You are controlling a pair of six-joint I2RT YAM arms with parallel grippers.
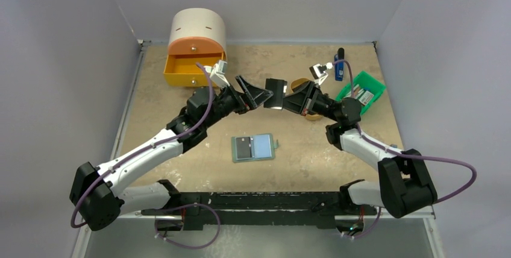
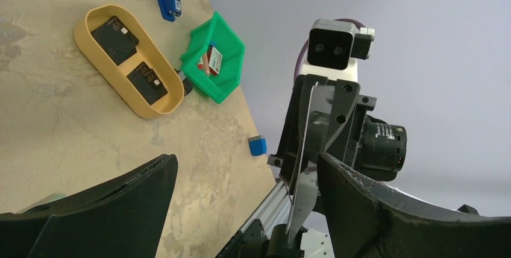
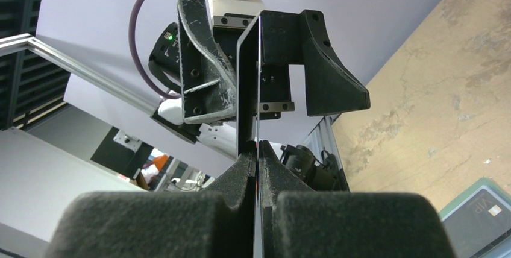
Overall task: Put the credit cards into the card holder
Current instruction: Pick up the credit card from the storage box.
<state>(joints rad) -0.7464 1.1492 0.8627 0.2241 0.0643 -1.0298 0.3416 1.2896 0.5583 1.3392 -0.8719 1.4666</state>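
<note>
**Top view.**
- Card holder [image 1: 266,147]: open on the table [image 1: 313,161], at 6 o'clock from both my pincers.
- Stowed credit card [image 1: 243,147]: in the holder's left half. I count one done.
- Held credit card [image 1: 276,92]: up off the table, clamped in my right pincer [image 1: 287,99].
- My left pincer [image 1: 263,96]: spread wide at the card's 9 o'clock, gripping nothing.
- Room: bare table on every side of the holder. The orange drawer unit [image 1: 193,68] at 10 o'clock and the green bin [image 1: 378,89] at 3 o'clock are both well apart.

**Left wrist view.**
- Tan tray [image 2: 102,74]: at 10 o'clock, carrying the tray credit cards [image 2: 114,34], two of them. I judge these left to do, with the held one.
- My fingers [image 2: 120,210]: far apart, with the held card edge-on nearer the right one.
- The table edge runs close by, with a small blue block [image 2: 257,145] near it.

**Right wrist view.**
- My fingers [image 3: 232,179]: pressed together on the card's lower edge, with the card upright.
- My left pincer's jaws stand either side of it, a gap on each side and no contact.
- Holder corner at 4 o'clock.
</note>
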